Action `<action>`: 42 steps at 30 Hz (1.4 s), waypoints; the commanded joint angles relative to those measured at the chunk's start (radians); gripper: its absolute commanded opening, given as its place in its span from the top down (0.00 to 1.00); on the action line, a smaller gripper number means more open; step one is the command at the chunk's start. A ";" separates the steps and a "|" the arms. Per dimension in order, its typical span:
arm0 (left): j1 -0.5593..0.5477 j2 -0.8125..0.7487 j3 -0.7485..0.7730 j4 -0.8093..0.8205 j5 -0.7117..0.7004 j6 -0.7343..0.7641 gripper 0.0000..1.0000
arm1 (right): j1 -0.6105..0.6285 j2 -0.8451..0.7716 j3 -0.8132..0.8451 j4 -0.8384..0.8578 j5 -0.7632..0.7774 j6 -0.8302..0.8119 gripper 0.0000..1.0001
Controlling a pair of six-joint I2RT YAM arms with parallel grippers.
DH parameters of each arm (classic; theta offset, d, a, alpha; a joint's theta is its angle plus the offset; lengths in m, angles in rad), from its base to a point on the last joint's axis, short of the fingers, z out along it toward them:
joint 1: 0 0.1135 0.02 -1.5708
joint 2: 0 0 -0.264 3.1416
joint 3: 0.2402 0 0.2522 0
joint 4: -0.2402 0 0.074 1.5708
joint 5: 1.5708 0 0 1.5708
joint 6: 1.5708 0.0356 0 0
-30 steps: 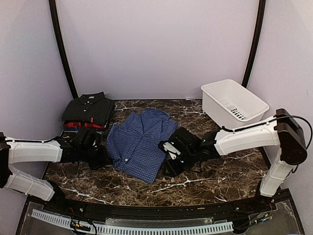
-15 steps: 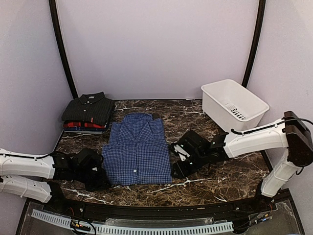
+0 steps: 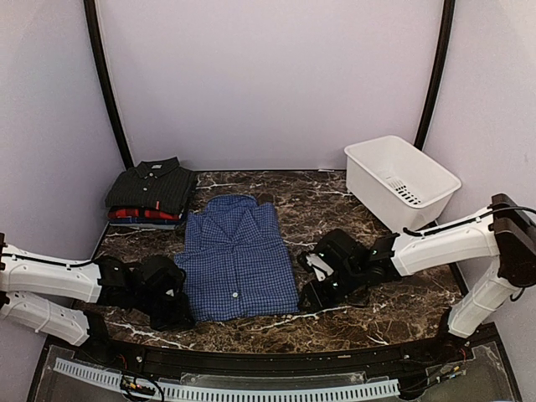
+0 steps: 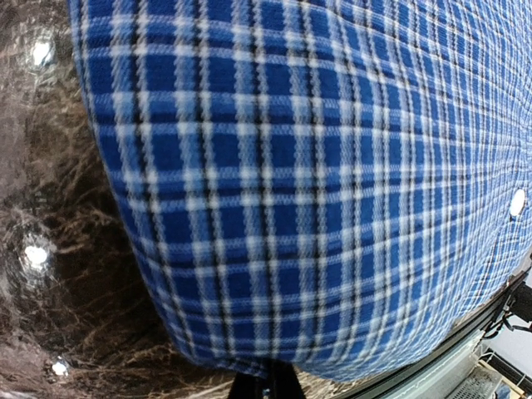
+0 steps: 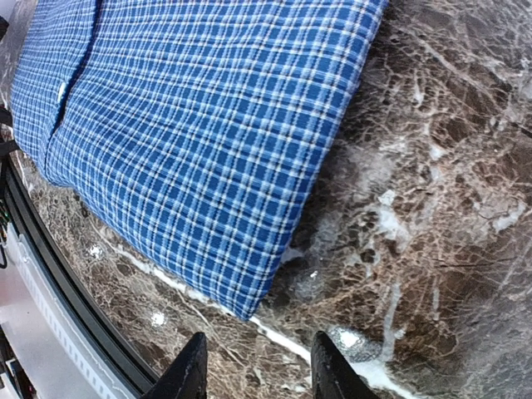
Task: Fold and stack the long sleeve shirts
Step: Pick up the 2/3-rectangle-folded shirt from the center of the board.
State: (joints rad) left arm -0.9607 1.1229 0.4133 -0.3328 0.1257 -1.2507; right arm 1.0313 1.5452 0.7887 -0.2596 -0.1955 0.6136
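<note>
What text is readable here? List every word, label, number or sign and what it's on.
None readable.
The blue shirt, dark shirt, basket and table show no print.
A pale spot at the dark shirt's collar is too small to read.

Blue check shirt (image 3: 237, 258) lies folded flat mid-table, collar far; dark shirt (image 3: 152, 186) tops folded red one (image 3: 134, 214) far-left.

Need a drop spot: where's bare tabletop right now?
Free: brown marble table between the blue checked shirt and white plastic basket, plus its near-right strip. Crowded: back-left folded shirt stack; left arm, right arm flank it.
</note>
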 commanded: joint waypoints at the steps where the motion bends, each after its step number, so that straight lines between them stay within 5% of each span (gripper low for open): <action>1: -0.006 0.006 0.012 -0.074 -0.015 -0.003 1.00 | 0.009 0.044 -0.003 0.082 -0.043 0.041 0.62; 14: -0.006 -0.023 0.033 -0.128 -0.049 -0.008 1.00 | 0.028 0.134 0.000 0.159 -0.097 0.057 0.73; 23: -0.006 -0.075 0.075 -0.188 -0.107 -0.006 1.00 | 0.031 0.101 0.020 0.087 -0.013 0.056 1.00; 42: -0.118 -0.115 0.329 -0.405 -0.168 0.040 1.00 | 0.043 -0.211 0.134 -0.299 0.074 -0.025 1.00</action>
State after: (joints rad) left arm -1.0412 1.0187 0.6540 -0.6289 -0.0166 -1.2171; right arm 1.0668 1.3800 0.8375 -0.4511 -0.1581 0.6064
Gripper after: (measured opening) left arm 0.011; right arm 0.004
